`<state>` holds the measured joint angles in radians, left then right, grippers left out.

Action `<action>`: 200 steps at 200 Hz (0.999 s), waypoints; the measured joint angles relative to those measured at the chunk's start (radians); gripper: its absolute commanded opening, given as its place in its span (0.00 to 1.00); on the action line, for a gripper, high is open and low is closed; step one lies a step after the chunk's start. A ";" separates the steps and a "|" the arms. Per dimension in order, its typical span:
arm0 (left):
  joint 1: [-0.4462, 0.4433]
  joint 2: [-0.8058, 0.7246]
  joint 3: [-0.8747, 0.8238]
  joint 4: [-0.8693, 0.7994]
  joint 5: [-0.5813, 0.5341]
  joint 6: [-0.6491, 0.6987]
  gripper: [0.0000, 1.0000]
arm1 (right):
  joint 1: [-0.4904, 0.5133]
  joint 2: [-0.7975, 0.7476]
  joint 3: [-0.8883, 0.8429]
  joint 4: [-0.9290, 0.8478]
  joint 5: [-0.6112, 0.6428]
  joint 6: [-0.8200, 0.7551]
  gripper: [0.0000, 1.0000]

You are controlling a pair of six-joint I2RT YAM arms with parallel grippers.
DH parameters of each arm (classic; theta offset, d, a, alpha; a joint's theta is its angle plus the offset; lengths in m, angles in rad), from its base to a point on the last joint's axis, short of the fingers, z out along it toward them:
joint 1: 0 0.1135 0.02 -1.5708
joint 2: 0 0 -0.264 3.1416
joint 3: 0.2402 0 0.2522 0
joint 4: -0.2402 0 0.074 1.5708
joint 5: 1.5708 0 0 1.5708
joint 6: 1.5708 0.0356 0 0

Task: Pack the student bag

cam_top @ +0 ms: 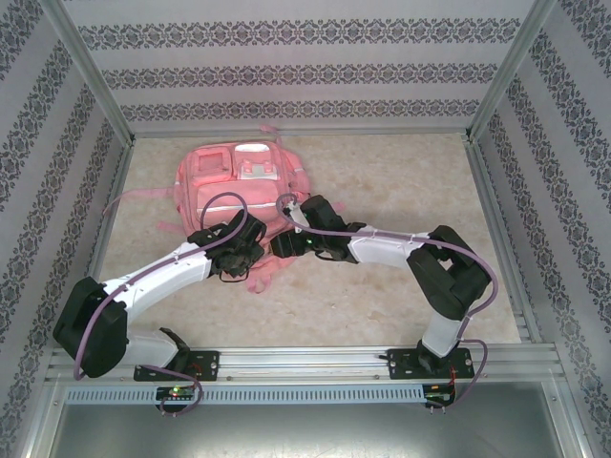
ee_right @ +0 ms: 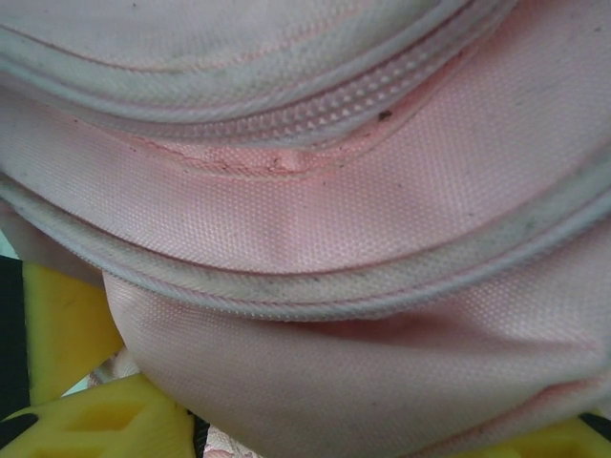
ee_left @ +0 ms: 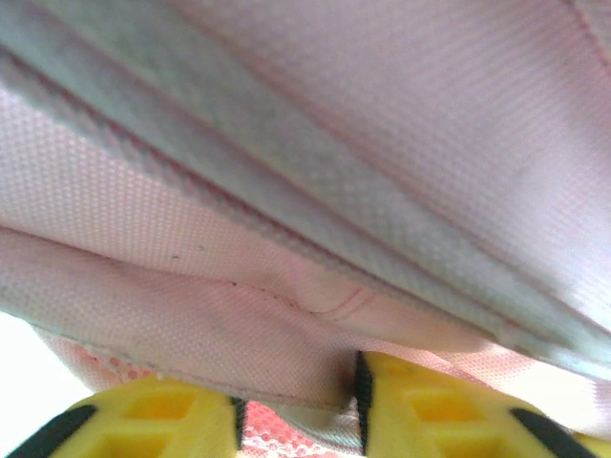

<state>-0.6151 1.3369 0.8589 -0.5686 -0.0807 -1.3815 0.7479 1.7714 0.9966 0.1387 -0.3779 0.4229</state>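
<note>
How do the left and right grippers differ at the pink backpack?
The left gripper has its fingers a little apart under a thin hem of the student bag. The right gripper is spread much wider, with a bulky fold bulging between its fingers. Whether the right one grips is unclear. Both have yellow fingers close against pink fabric.

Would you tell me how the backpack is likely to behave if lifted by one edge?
Probably floppy: the backpack folds and bulges in soft creases. It would likely sag rather than lift flat. Its woven cloth looks grippy, hardly slippery.
</note>
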 measured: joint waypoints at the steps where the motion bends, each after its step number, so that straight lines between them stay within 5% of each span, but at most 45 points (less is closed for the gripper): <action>1: 0.000 0.000 0.000 0.000 0.000 0.000 0.28 | 0.000 0.001 0.000 0.000 -0.003 0.000 0.57; 30: 0.002 0.000 0.000 -0.004 -0.003 0.019 0.15 | 0.000 0.029 0.002 0.015 -0.043 0.002 0.58; 113: 0.002 0.002 0.000 -0.022 -0.010 0.024 0.13 | 0.000 0.077 0.001 0.081 -0.135 0.043 0.65; 200: 0.002 0.005 0.000 -0.027 -0.018 0.028 0.14 | 0.022 0.053 -0.017 0.099 -0.170 0.053 0.35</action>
<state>-0.6132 1.3418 0.8593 -0.5957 -0.0986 -1.3537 0.7696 1.8240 0.9798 0.2375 -0.5476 0.4755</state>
